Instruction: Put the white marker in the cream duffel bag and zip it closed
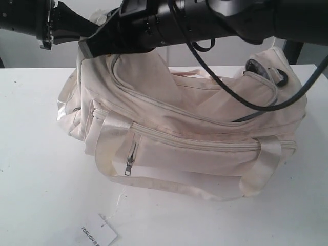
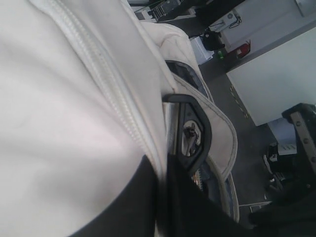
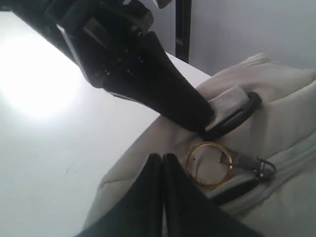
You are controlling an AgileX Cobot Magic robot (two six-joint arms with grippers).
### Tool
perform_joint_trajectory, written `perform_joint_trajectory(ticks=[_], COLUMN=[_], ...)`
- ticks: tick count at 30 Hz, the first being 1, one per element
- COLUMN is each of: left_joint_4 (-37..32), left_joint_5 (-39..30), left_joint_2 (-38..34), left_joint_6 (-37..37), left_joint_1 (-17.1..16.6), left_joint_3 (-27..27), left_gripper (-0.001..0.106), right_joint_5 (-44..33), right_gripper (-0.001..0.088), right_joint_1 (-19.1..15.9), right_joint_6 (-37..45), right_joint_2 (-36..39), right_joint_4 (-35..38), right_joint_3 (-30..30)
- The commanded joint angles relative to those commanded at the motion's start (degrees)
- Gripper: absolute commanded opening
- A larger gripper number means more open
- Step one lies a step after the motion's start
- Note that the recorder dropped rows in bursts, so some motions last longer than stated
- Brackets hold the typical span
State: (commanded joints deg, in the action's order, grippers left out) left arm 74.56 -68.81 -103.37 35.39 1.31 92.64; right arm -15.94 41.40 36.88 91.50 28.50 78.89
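The cream duffel bag (image 1: pixel 179 138) lies on the white table (image 1: pixel 36 195), and its curved top zipper (image 1: pixel 154 102) is still open. My left gripper (image 1: pixel 88 41) (image 2: pixel 163 170) is shut on the fabric tab (image 3: pixel 228 101) at the bag's far left end, beside a black D-ring (image 2: pixel 192 129). My right gripper (image 3: pixel 163 157) reaches across to that same end. It is shut, its tips in the air above the bag, short of the gold round pull (image 3: pixel 210 164), with nothing seen between them. The white marker is out of view.
A flat white paper tag (image 1: pixel 97 234) with black print lies near the table's front edge. Shiny handle straps (image 1: pixel 110 146) hang over the front pocket zip (image 1: pixel 129 165). The right arm's black cable (image 1: pixel 230 95) drapes across the bag's top. Another D-ring (image 1: pixel 266 72) sits at the right end.
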Motion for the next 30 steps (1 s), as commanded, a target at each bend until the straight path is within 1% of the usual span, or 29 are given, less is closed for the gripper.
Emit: perform_joint_trajectory(ticks=[1, 5, 7, 10, 13, 15, 17, 20, 21, 23, 24, 26, 28, 30], left_joint_4=[0.0, 0.0, 0.0, -0.1, -0.1, -0.1, -0.1, -0.1, -0.1, -0.1, -0.1, -0.1, -0.1, -0.1], left_joint_5=[0.0, 0.0, 0.0, 0.0, 0.1, 0.1, 0.3, 0.3, 0.1, 0.0, 0.0, 0.0, 0.0, 0.0], left_joint_2=[0.0, 0.0, 0.0, 0.0, 0.0, 0.0, 0.0, 0.0, 0.0, 0.0, 0.0, 0.0, 0.0, 0.0], left_joint_6=[0.0, -0.2, -0.7, -0.7, -0.8, -0.9, -0.9, -0.9, -0.9, -0.9, -0.9, -0.9, -0.9, -0.9], left_joint_1=[0.0, 0.0, 0.0, 0.0, 0.0, 0.0, 0.0, 0.0, 0.0, 0.0, 0.0, 0.0, 0.0, 0.0], left_joint_3=[0.0, 0.0, 0.0, 0.0, 0.0, 0.0, 0.0, 0.0, 0.0, 0.0, 0.0, 0.0, 0.0, 0.0], left_gripper=[0.000, 0.000, 0.000, 0.000, 0.000, 0.000, 0.000, 0.000, 0.000, 0.000, 0.000, 0.000, 0.000, 0.000], right_joint_5=[0.0, -4.1, -8.4, -15.8, -21.7, -22.4, -21.9, -20.5, -19.6, -18.3, -17.2, -15.6, -14.0, -13.0], right_gripper=[0.0000, 0.0000, 0.0000, 0.0000, 0.0000, 0.0000, 0.0000, 0.0003, 0.0022, 0.0072, 0.0122, 0.0204, 0.0287, 0.0343], right_joint_1=[0.3, 1.1, 1.6, 2.6, 3.9, 5.1, 6.9, 9.0, 9.6, 10.2, 10.5, 10.6, 10.6, 10.6], right_joint_6=[-1.8, -15.9, -24.1, -34.6, -37.3, -37.3, -37.3, -41.3, -45.0, -50.0, -52.6, -53.8, -53.8, -53.8], right_joint_2=[0.0, 0.0, 0.0, 0.0, 0.0, 0.1, 0.8, 2.9, 4.0, 5.1, 5.5, 6.0, 6.6, 6.9], right_joint_4=[-2.3, -14.5, -21.7, -29.1, -31.1, -32.1, -36.0, -46.4, -51.5, -57.5, -60.2, -62.0, -62.1, -63.0], right_joint_3=[0.1, 1.9, 3.7, 6.9, 9.8, 10.4, 10.4, 10.4, 10.4, 10.4, 10.4, 10.4, 10.4, 10.4])
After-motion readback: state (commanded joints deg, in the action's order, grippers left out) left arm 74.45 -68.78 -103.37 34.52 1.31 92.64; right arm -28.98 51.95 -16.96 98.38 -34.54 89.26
